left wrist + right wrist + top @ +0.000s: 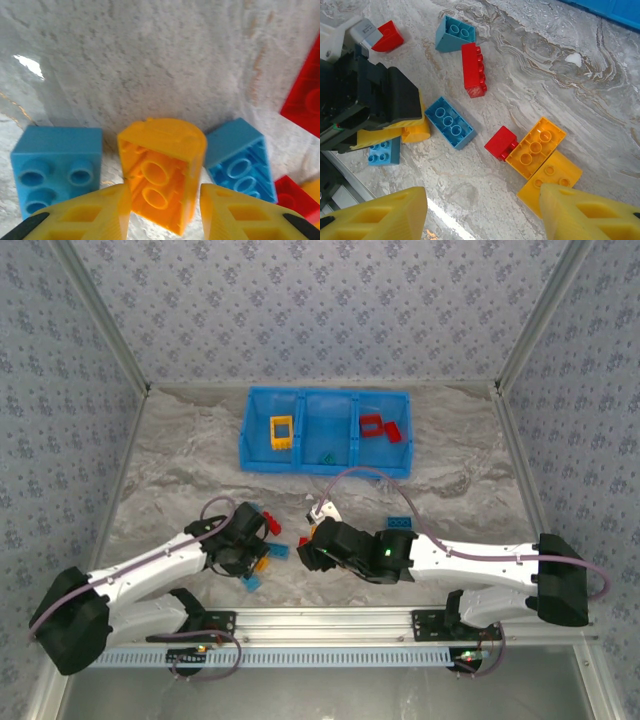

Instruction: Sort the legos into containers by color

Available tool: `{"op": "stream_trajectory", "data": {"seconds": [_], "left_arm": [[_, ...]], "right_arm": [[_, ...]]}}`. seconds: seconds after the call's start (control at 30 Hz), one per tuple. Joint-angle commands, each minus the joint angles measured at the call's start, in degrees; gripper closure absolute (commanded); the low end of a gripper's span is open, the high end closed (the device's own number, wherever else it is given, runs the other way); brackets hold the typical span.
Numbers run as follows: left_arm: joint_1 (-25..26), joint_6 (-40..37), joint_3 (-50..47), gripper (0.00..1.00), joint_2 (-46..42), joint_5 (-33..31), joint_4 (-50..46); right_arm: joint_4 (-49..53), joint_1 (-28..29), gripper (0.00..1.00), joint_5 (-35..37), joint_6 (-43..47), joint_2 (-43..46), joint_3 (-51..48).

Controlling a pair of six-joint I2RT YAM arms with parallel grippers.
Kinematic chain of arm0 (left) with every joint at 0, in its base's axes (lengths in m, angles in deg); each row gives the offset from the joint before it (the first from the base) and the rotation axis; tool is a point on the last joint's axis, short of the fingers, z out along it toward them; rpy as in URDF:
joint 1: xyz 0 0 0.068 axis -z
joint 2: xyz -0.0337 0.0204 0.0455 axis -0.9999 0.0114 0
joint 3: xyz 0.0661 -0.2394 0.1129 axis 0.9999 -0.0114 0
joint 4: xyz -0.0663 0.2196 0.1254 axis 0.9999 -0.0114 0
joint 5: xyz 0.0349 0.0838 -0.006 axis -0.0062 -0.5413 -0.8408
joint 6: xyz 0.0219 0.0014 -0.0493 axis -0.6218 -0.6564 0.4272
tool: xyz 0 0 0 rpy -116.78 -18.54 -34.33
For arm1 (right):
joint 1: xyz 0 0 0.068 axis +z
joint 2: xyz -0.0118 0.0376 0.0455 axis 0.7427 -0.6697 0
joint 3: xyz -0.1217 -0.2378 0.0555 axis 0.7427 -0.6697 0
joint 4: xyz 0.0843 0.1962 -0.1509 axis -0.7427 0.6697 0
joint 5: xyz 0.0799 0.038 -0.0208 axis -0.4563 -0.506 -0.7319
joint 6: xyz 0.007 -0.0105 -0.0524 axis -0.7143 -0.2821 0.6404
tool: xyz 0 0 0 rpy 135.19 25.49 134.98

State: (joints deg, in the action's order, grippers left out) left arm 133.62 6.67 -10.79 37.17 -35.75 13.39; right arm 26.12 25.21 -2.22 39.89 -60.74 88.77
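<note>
While the bin (300,464) holds few legos (372,425), most lie loose; left gripper (165,202) straddles orange brick (162,160), grip unclear; right gripper (482,195) open

The left arm (150,572) reaches forward and to the right from its base, and stays low. Its wrist bends downward. The left gripper (165,212) points down, and its two yellow fingers (95,216) stand partly apart. The right arm (470,558) stretches to the left, toward the other arm. The right gripper (482,212) hangs higher, tilted down, near the left gripper. Its jaws are wide apart and empty.
</note>
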Motion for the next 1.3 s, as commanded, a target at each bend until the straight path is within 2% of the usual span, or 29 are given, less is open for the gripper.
{"op": "stream_trajectory", "data": {"seconds": [0.0,0.4,0.57,0.73,0.87,1.07,1.27], "left_arm": [[0.3,0.3,-0.8,0.59,1.7,0.4,0.9],[-0.7,-4.8,2.7,0.61,11.2,0.2,3.8],[-0.7,-6.5,3.8,0.68,11.0,-1.8,3.0],[-1.2,-10.5,7.1,0.68,9.4,-6.0,-3.0],[-1.1,-11.9,7.3,0.62,3.9,-9.2,-6.6],[-1.1,-13.6,7.3,0.38,0.5,-9.7,-7.0],[-2.2,-14.4,6.7,0.36,2.1,-9.0,-5.3]], "right_arm": [[0.7,0.3,0.37,1.3,-1.0,0.2,0.9],[0.5,0.2,0.37,1.4,-1.4,0.2,0.8],[0.3,0.2,0.37,1.3,-1.7,0.3,0.3],[0.1,0.1,0.37,1.2,-1.7,0.3,0.2],[0.1,0.1,0.37,1.1,-1.7,0.2,0.1],[-0.3,0.1,0.37,0.9,-1.7,0.0,0.0],[-0.4,0.0,0.37,0.6,-1.7,-0.2,0.2]]}}
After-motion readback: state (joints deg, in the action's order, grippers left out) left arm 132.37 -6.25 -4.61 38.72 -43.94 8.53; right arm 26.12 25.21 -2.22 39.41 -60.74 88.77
